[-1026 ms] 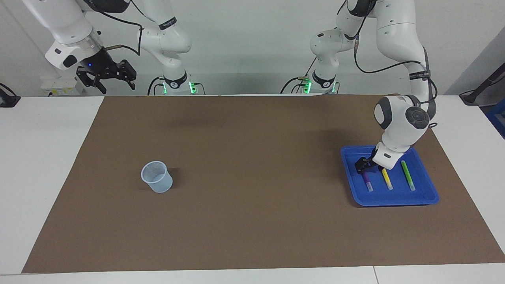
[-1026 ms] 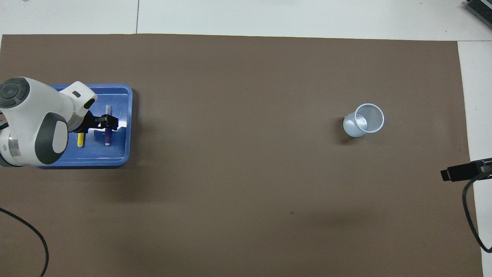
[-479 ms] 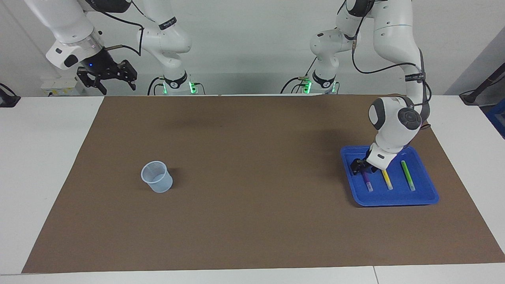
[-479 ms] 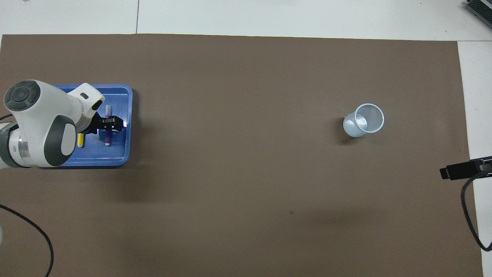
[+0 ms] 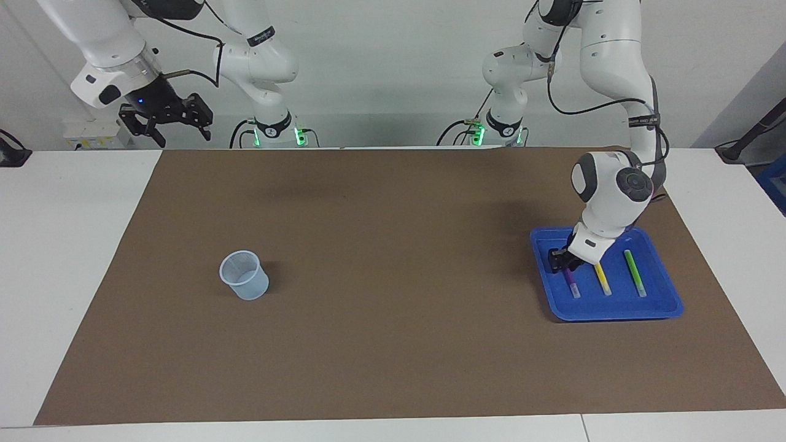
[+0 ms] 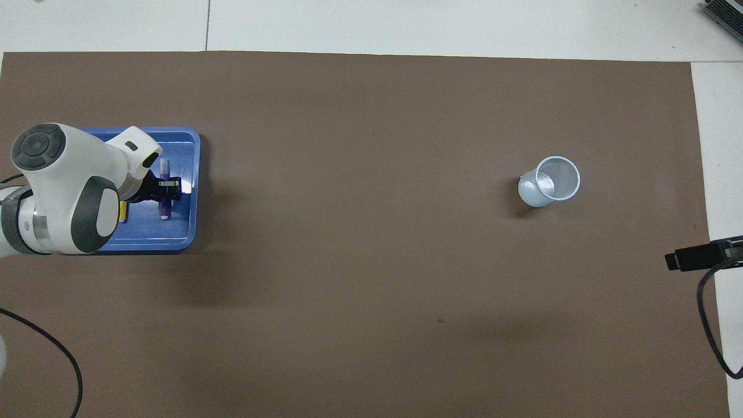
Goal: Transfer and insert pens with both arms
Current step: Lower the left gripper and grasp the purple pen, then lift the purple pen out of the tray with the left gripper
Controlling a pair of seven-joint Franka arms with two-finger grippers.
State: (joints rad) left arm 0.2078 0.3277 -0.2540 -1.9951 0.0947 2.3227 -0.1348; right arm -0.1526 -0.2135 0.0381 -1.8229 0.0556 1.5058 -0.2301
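On the brown-covered worktop, a shallow blue plastic tray held three slim pens. The left gripper was low in the tray, its fingers closing around the purple pen. The right gripper waited open, raised.

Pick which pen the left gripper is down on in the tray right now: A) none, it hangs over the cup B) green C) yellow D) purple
D. The left gripper sits down in the blue tray at the middle of the purple pen, while the yellow pen and green pen lie clear beside it.
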